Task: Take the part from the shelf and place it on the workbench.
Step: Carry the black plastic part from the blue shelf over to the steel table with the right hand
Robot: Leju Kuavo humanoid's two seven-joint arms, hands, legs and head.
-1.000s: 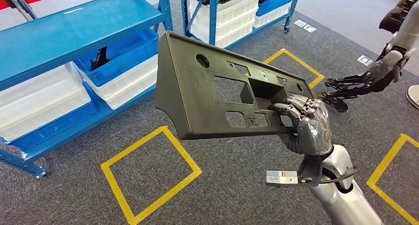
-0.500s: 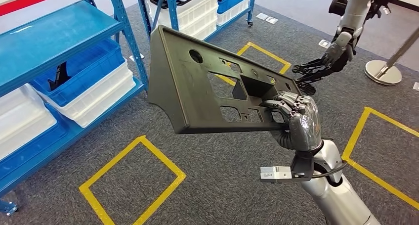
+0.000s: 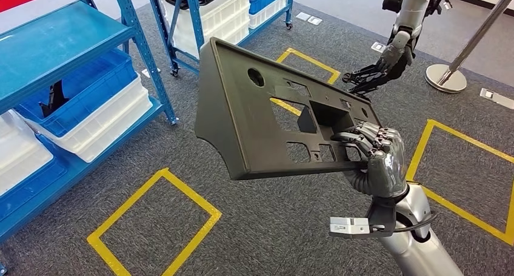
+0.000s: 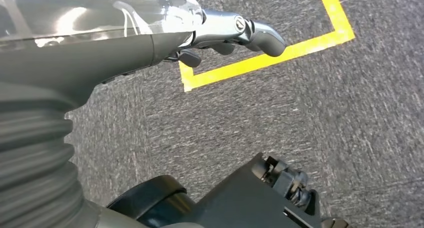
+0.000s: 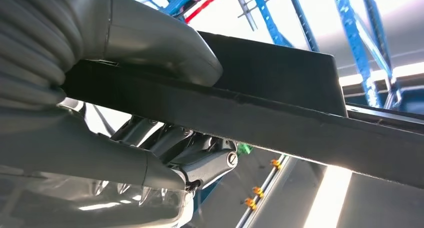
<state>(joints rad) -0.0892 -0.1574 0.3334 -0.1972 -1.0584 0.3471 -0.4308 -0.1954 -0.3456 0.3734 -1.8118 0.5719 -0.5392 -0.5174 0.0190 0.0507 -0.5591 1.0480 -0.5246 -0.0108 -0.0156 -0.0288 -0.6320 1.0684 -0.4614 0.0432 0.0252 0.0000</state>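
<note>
The dark grey part [image 3: 267, 115] is held in the air by the right hand [image 3: 374, 156], whose fingers are closed around its lower right edge, above the grey carpet floor [image 3: 285, 227] with yellow squares. The blue shelf [image 3: 66, 51] with crates is seen to the left. The left hand [image 4: 220, 32] hangs over the floor; whether its fingers are curled or apart cannot be told.

Warehouse-like workshop: blue shelving [image 3: 130, 42], floor markings [image 3: 154, 221].
</note>
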